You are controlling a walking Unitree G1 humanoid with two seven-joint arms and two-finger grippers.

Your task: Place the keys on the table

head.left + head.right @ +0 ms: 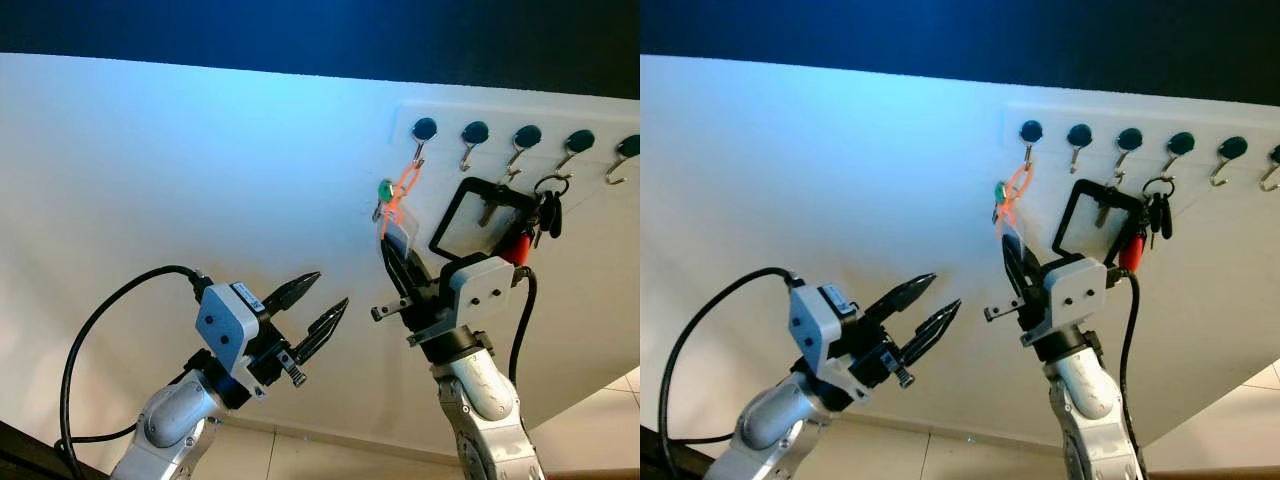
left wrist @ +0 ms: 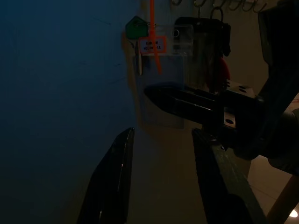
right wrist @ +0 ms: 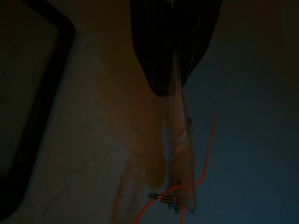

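Label text on clear tag (image 2: 161, 74) too dim to read. Rightmost hook (image 1: 622, 160) cut by frame edge. Black key bunch (image 1: 548, 212) too small to tell apart.

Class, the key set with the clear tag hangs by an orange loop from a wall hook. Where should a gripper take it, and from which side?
Grip the clear tag at its lower edge, coming from below: it hangs flat and free under the orange loop, away from the hook. The right gripper is shut on it there.

Green-capped keys (image 1: 384, 192) with clear tag, hanging by orange loop from wall hook (image 1: 420, 146)
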